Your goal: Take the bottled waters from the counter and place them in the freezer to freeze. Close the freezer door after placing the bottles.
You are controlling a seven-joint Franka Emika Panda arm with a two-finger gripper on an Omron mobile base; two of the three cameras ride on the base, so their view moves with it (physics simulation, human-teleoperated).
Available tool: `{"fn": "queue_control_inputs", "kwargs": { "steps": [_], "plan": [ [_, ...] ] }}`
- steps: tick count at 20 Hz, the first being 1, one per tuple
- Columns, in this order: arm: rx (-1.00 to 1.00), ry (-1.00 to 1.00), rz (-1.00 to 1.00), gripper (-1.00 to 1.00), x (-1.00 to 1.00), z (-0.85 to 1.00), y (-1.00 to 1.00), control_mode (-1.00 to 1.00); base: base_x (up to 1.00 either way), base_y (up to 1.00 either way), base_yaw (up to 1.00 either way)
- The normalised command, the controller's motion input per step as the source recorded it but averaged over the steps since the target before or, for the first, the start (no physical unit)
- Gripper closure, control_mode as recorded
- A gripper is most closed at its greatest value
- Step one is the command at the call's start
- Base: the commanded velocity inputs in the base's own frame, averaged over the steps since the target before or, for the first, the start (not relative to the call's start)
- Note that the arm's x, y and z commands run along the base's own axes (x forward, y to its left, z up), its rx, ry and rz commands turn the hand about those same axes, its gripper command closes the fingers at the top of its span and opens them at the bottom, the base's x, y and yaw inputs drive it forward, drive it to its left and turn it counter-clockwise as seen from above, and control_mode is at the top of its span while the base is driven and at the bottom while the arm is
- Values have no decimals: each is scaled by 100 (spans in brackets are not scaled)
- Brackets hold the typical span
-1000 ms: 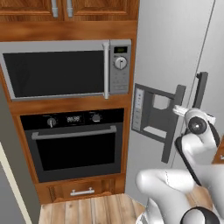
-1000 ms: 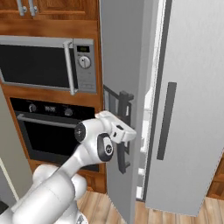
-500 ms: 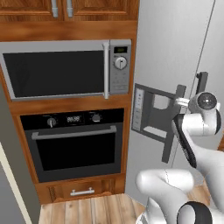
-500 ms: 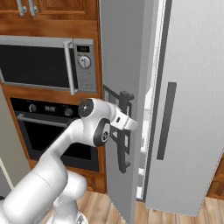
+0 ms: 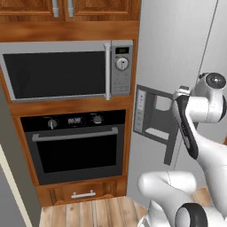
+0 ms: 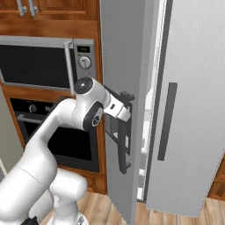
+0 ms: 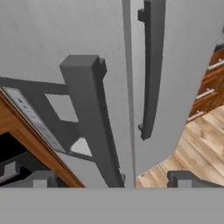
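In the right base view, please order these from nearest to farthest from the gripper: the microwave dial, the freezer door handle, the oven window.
1. Freezer door handle: directly at the gripper, under it.
2. Microwave dial: up and to its left.
3. Oven window: lower left, behind the arm.

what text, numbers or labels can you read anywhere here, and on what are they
None can be read as text.
Silver microwave: small display above its round dial, too blurred to read.
Black-glass wall oven: small lit display between its knobs, digits too blurred to read.
Light-grey freezer door: pale button strip on the recessed dispenser panel, marks too small to read.
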Motion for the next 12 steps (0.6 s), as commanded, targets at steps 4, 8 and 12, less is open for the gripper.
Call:
{"fn": "queue_control_inputs", "kwargs": {
  "steps": [4, 8, 12],
  "plan": [
    [0, 1, 10, -100, 12, -1, 40, -100, 0, 0, 0],
    [-2, 12, -1, -100, 59, -1, 18, -100, 0, 0, 0],
    [-6, 6, -4, -100, 50, -12, 8, -100, 0, 0, 0]
  ]
}}
